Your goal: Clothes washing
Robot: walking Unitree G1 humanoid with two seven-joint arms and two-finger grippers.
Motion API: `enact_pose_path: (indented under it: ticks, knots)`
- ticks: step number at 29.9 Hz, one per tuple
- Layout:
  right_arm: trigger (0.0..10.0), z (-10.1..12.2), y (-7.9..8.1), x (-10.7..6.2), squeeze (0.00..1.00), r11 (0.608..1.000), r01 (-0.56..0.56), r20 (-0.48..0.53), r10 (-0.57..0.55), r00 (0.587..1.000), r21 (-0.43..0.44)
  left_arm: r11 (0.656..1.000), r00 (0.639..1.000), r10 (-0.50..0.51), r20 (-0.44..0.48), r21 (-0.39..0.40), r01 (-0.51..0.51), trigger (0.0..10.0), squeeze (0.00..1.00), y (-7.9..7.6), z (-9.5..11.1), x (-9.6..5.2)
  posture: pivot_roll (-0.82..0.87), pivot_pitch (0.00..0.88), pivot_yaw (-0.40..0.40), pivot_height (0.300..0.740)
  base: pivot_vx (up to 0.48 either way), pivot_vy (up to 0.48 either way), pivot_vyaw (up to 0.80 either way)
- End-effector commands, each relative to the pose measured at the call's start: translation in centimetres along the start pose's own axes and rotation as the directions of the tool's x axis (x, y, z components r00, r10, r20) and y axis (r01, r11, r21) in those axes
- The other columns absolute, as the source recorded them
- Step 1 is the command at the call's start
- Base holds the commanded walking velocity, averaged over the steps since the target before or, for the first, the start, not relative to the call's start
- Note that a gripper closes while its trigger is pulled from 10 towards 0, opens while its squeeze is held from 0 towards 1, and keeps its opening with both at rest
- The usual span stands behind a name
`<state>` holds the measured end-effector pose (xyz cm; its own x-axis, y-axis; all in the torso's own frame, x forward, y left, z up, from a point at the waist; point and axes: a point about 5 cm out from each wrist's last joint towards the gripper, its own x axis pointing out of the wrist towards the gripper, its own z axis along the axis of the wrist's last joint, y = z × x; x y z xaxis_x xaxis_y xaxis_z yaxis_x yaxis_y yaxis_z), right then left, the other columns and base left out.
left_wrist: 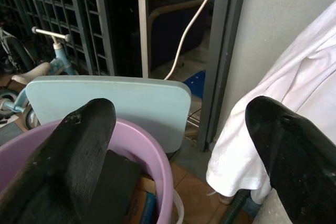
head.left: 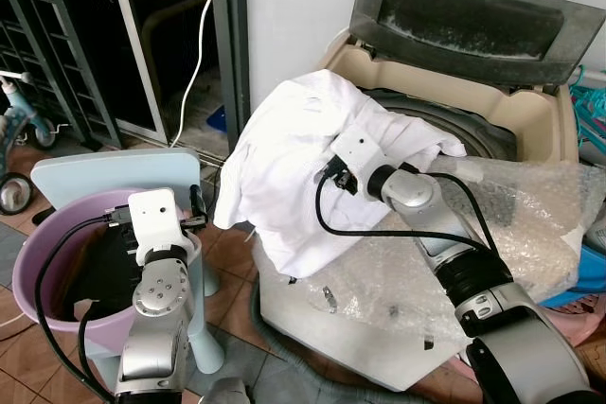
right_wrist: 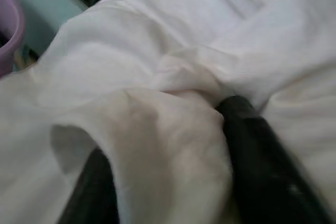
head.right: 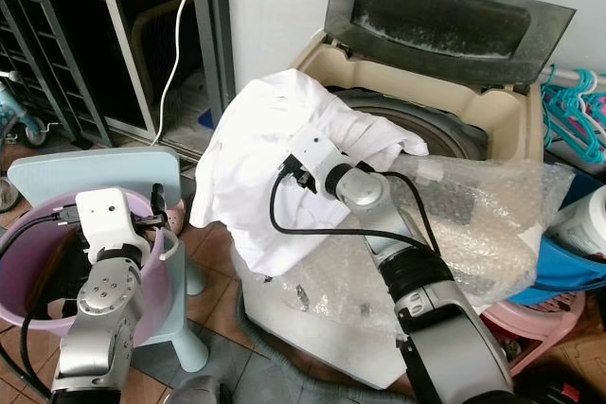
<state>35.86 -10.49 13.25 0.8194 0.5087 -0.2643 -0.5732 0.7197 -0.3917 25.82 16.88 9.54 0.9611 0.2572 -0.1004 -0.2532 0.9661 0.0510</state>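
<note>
Your right gripper [right_wrist: 173,145] has its two black fingers closed on a fold of the white shirt [head.left: 294,153], with cloth bunched between them. Your left gripper [left_wrist: 184,145] is wide open and holds nothing; it hangs over the purple tub [head.left: 71,224].

The biggest thing you see is the beige washing machine [head.left: 530,115], a top-loader with its dark lid [head.left: 473,21] standing up against the white wall. No brand or writing can be read on it. The shirt lies over the machine's front left corner, part on the rim and part hanging down the side. Bubble wrap [head.left: 516,224] covers the front of the machine under your right arm.

The tub sits on a pale blue chair [head.left: 114,172] to your left, on a brown tile floor. A white cable [head.left: 201,40] hangs by a dark doorway. A small blue tricycle [head.left: 19,130] stands at the far left.
</note>
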Motion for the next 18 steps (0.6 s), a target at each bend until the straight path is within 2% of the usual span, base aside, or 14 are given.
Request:
enact_pose_path:
  ticks: [1, 6, 13, 18]
  knots:
    - [0.0, -2.0, -1.8, -0.6, 0.00, 0.990, 0.101, -0.105, -0.090, 0.990, 0.096, 1.000, 1.000, -0.006, 0.001, 0.008, 0.006, 10.0, 0.00, -0.1, 0.2, 0.0, 0.02, 0.000, -0.040, 0.740, 0.000, 0.000, 0.00]
    - [0.0, -2.0, -3.1, -0.5, 0.00, 0.961, 0.186, -0.123, -0.163, 0.979, 0.207, 1.000, 1.000, -0.004, 0.001, 0.009, 0.004, 10.0, 0.00, -0.1, 0.2, 0.0, 0.02, 0.000, -0.042, 0.740, 0.000, 0.000, 0.00]
    - [0.0, -2.1, -4.7, -0.6, 0.00, 0.928, 0.271, -0.158, -0.237, 0.959, 0.256, 1.000, 1.000, 0.000, 0.001, 0.010, 0.000, 10.0, 0.00, -0.1, 0.3, 0.0, 0.03, 0.000, -0.048, 0.740, 0.000, 0.000, 0.00]
    - [0.0, -1.6, -6.7, -0.8, 0.00, 0.883, 0.363, -0.166, -0.326, 0.930, 0.298, 1.000, 1.000, 0.005, 0.000, 0.009, -0.005, 10.0, 0.00, 0.0, 0.2, -0.1, 0.03, 0.000, -0.051, 0.740, 0.000, 0.000, 0.00]
